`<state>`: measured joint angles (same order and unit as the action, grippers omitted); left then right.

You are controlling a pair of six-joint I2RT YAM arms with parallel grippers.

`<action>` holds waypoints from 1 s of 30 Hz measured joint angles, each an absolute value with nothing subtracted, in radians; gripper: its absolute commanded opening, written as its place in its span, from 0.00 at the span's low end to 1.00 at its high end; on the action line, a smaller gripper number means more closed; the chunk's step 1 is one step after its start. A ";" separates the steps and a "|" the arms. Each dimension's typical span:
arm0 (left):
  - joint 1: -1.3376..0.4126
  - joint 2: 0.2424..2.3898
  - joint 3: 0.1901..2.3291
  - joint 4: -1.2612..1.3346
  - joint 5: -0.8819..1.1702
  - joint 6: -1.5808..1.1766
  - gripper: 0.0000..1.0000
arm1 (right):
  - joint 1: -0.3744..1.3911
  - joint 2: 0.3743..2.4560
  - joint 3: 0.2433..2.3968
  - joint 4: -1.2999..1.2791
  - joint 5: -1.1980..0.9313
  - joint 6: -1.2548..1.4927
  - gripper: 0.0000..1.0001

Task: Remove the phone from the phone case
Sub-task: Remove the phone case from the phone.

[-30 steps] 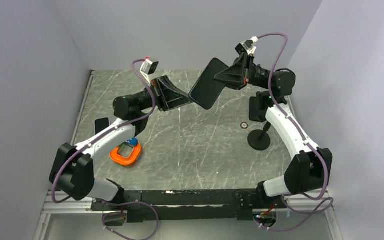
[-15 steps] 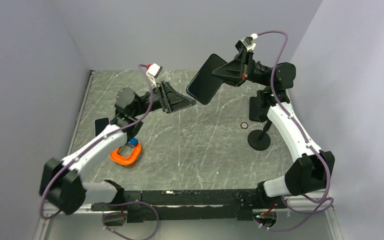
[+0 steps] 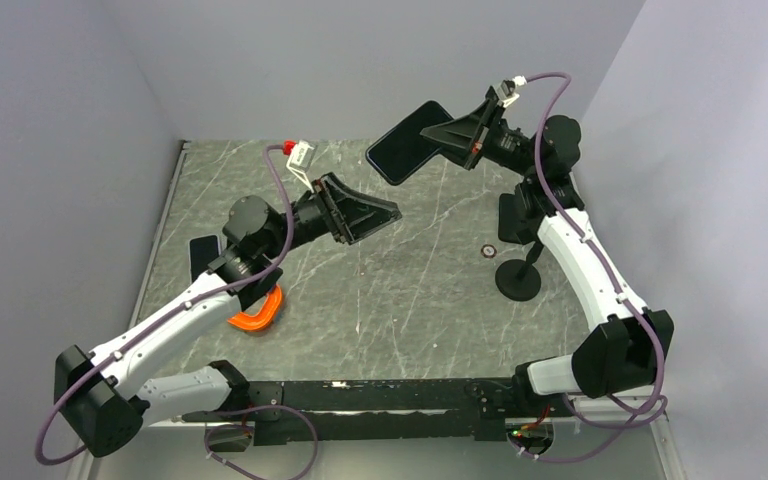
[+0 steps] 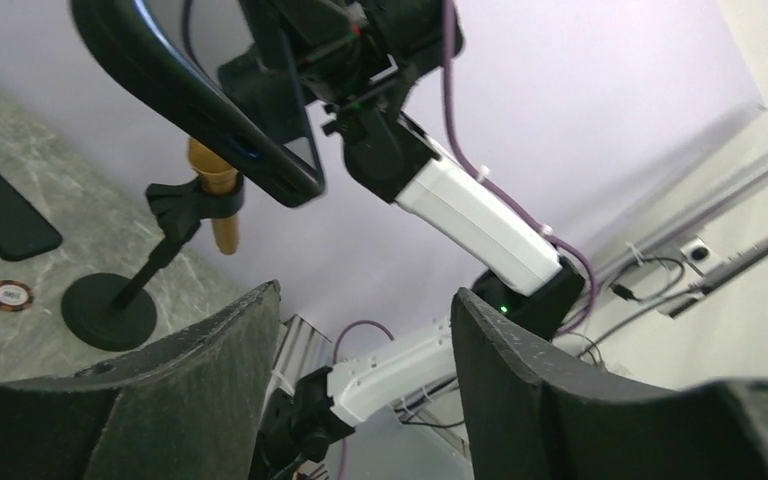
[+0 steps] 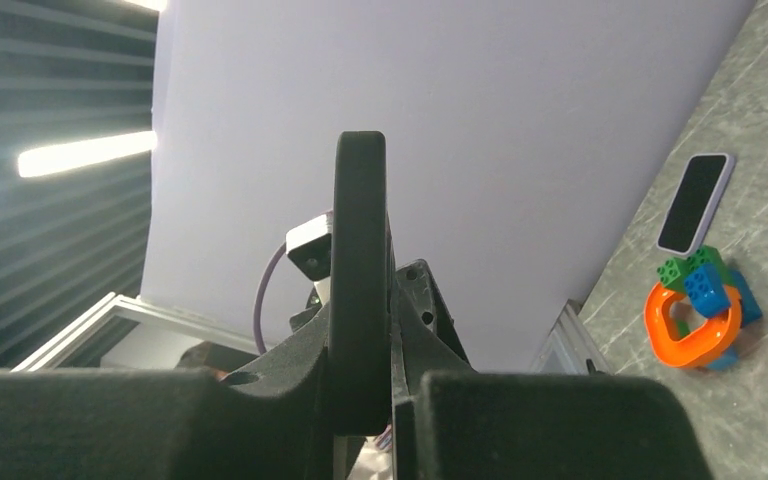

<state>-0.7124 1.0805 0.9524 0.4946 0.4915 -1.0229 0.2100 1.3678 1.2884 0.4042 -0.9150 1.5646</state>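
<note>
While aloft, right hand [image 3: 436, 135] tight on phone [image 3: 400, 150], left hand [image 3: 388, 212] lower and apart.

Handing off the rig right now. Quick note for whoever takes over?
Left gripper: open, empty, in the air below and short of the phone case.
Right gripper: shut on the phone case, held high over the far side of the table.
Done: case is up and gripped.
Left: can't tell if the phone is inside it; if so, pull it out with the left.
A separate phone lies flat near the table's left edge.
</note>
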 measured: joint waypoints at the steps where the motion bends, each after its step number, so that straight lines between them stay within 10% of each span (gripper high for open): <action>1: -0.713 1.089 0.952 0.494 0.479 -1.024 0.60 | 0.215 1.366 1.287 0.395 -0.908 1.555 0.00; 19: -0.713 1.129 0.953 0.519 0.384 -1.068 0.42 | 0.247 1.286 1.251 0.270 -0.843 1.453 0.00; 30: -0.713 1.127 0.953 0.514 0.385 -1.068 0.00 | 0.273 1.284 1.252 0.237 -0.821 1.432 0.00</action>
